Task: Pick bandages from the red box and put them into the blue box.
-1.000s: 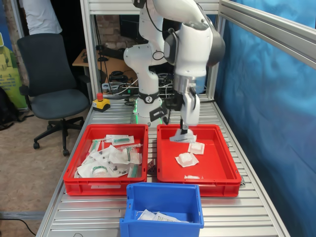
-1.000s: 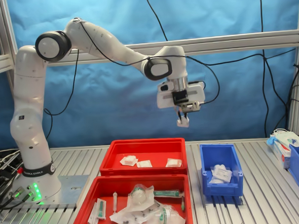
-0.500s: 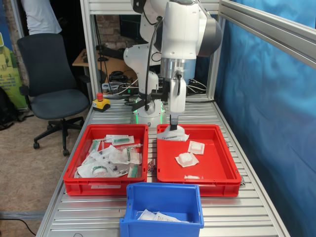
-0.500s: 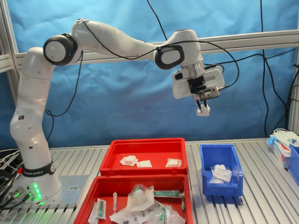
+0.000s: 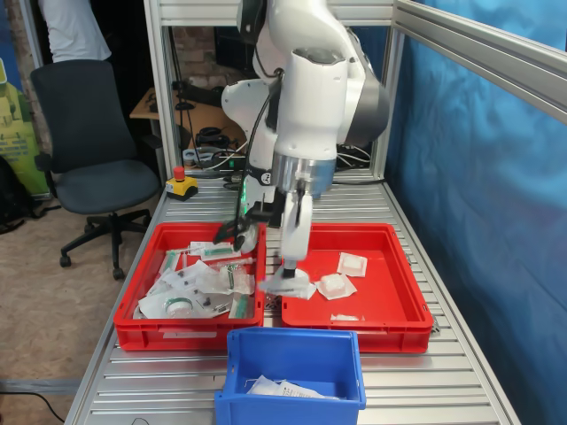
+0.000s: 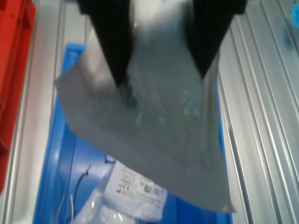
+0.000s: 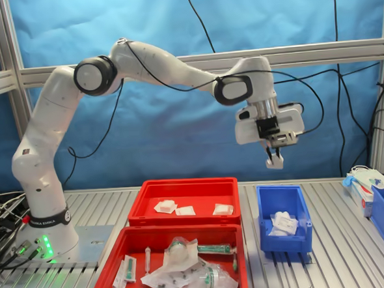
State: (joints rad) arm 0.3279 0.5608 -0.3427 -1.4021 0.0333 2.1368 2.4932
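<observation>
White flat sealed bandage packet hangs clamped between the jaws of the black two-finger gripper, right of centre in the second exterior view. Jaws are closed on its upper edge; the rest droops free below them. In the wrist view the packet fills the middle of the frame, both black fingers pinching it at the top, lower corner sagging.

Key relation: the deep blue plastic bin with thick rim sits straight below the packet, well apart vertically. In the second exterior view the gripper lines up over the bin's near-left half. In the wrist view the bin floor shows behind the packet, white packets already inside. Judgement: the drop path looks clear, mostly a matter of descending or just releasing.

Wide shallow red plastic tray, centre of the second exterior view, holds three more white square packets in a row. In the first exterior view the held packet appears over that tray's left edge, blue bin at bottom centre.

Risk: floppy packet could catch the rim if released off-centre.
</observation>
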